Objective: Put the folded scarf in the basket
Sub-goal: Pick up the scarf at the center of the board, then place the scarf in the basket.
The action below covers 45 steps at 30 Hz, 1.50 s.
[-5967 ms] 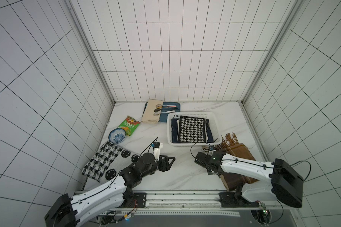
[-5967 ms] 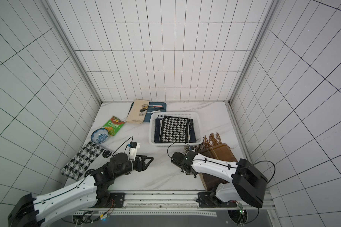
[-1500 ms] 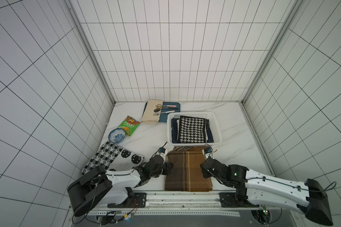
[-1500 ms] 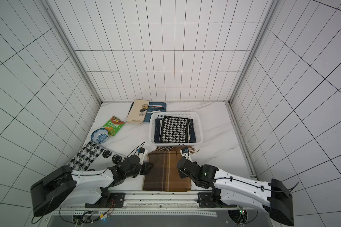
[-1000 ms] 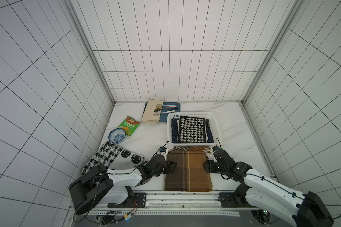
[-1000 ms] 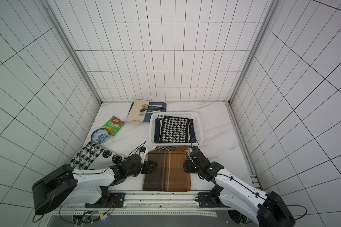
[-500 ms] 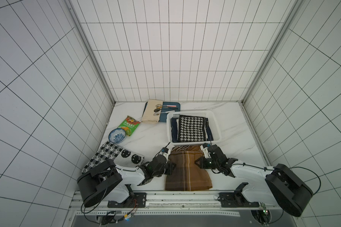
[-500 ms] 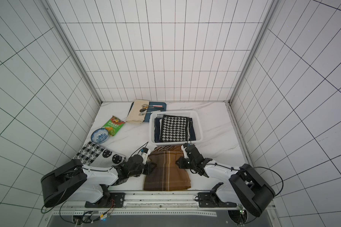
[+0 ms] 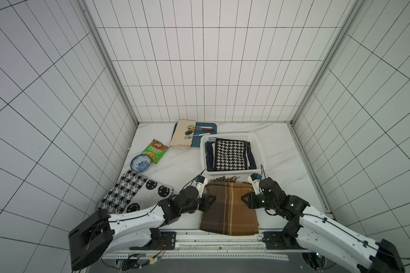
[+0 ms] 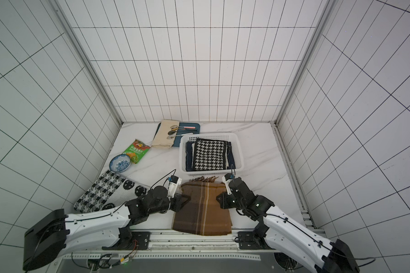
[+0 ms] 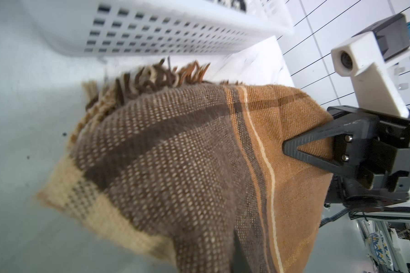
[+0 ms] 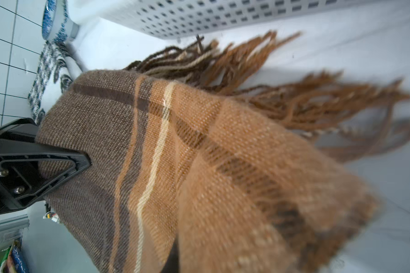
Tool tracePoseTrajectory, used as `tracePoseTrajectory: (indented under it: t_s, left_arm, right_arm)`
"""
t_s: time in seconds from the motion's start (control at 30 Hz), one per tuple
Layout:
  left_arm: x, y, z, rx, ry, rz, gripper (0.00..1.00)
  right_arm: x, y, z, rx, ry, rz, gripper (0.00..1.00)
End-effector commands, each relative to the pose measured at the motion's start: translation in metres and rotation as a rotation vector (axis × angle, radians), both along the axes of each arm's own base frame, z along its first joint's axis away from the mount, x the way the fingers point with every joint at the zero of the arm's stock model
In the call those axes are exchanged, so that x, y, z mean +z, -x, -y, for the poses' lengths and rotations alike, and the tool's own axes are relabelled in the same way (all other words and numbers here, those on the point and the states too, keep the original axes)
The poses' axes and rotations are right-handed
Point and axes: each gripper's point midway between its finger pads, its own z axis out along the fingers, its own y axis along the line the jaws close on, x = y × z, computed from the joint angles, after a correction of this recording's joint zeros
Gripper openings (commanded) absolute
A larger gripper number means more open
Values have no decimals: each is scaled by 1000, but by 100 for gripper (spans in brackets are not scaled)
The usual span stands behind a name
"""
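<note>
— Brown plaid woollen scarf (image 9: 227,208) with a fringe: where is it in both top views?
— Held up just above the white marble table (image 9: 282,160), at 6 o'clock of the white perforated plastic basket (image 9: 202,156) and outside it. Its fringe lies just beside the basket's near wall, and its near end reaches the table's front edge.
— And the fingers?
— The left fingers (image 9: 210,201) pinch the scarf's 9 o'clock edge, and the right fingers (image 9: 244,199) pinch its 3 o'clock edge. Both pairs are pressed together on the cloth, which humps up between them.
— What is in the basket?
— A folded black-and-white houndstooth cloth (image 9: 230,154) lies on a dark navy cloth (image 9: 208,156).
— The left wrist view?
— The scarf (image 11: 175,165) fills it, humped and creased. The right fingers (image 11: 317,141) are clamped on its orange edge. The basket's holed wall (image 11: 152,30) stands just past the fringe.
— The right wrist view?
— The scarf (image 12: 175,153) fills most of it, with the left fingers (image 12: 64,163) clamped on its dark brown edge. The fringe (image 12: 294,99) is strewn over the table near the basket (image 12: 223,16).
</note>
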Motion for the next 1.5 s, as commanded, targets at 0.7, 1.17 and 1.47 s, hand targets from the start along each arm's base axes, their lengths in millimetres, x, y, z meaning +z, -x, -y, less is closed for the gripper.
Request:
tracePoseTrajectory:
  t_s: [0.7,1.17,1.47]
  left_arm:
    - [52,-239,38,227,-180,61,0]
    - [-6,-281,32,309,-126,0,0]
    - [1,-273,28,304,-100,7,3]
  right_arm:
    - [67,-242,11,-79,217,30,7]
    - [-2,-295,16,-84,361,-3,19]
    - [25,-306,14,-128,371,127,26]
